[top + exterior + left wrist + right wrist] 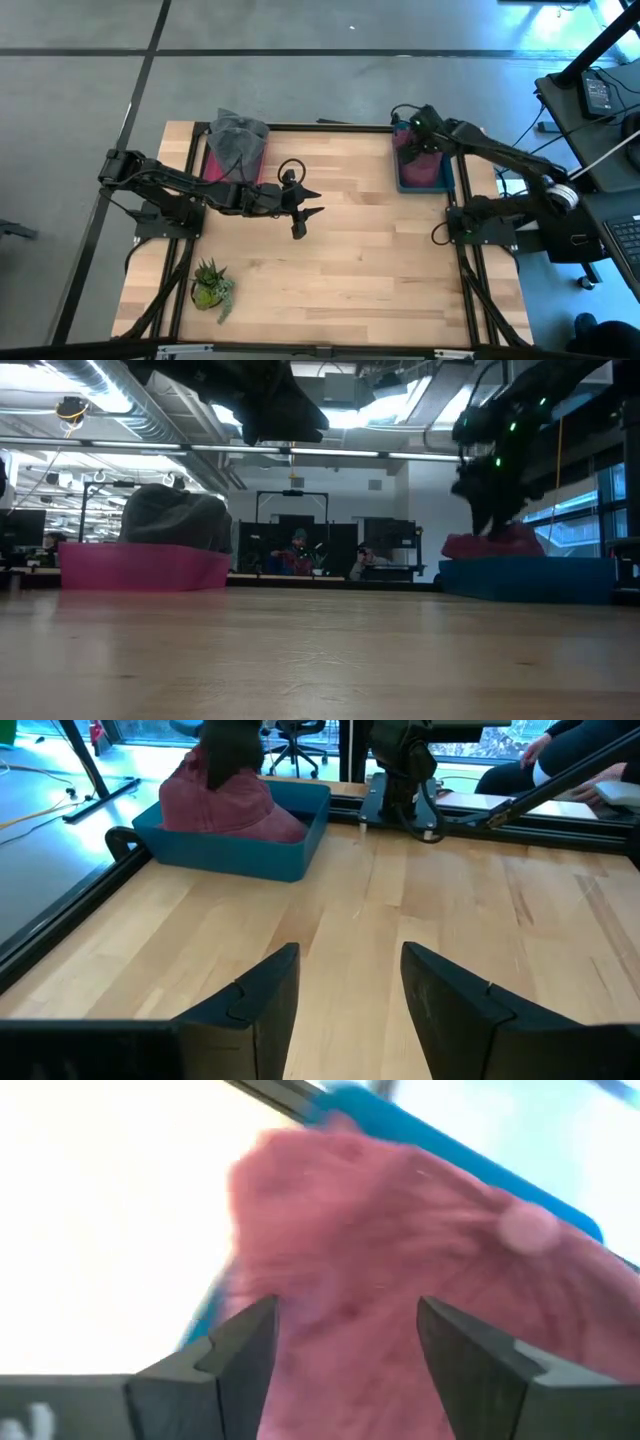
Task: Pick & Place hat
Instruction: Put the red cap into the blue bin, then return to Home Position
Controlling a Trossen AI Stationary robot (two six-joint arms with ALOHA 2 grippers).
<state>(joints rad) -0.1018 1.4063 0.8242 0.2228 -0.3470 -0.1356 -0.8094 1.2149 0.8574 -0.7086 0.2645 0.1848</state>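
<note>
So right gripper (345, 1370) spread over pink hat (400, 1250) in blue bin (290, 860). Should sink deeper, pinch crown fabric. Left gripper (345, 1000) also spread, idle mid-table.

The left arm reaches from its base at the table's left edge toward the middle, forearm nearly level, its left gripper (308, 205) held above the surface — fingers (262, 1000) spread apart with nothing between them. The right arm stretches from its base at the right edge back toward the far right corner, elbow bent, wrist pitched down. Its right gripper (345, 1350) hangs low there — fingers (245, 1345) parted wide, gripping nothing.
</note>
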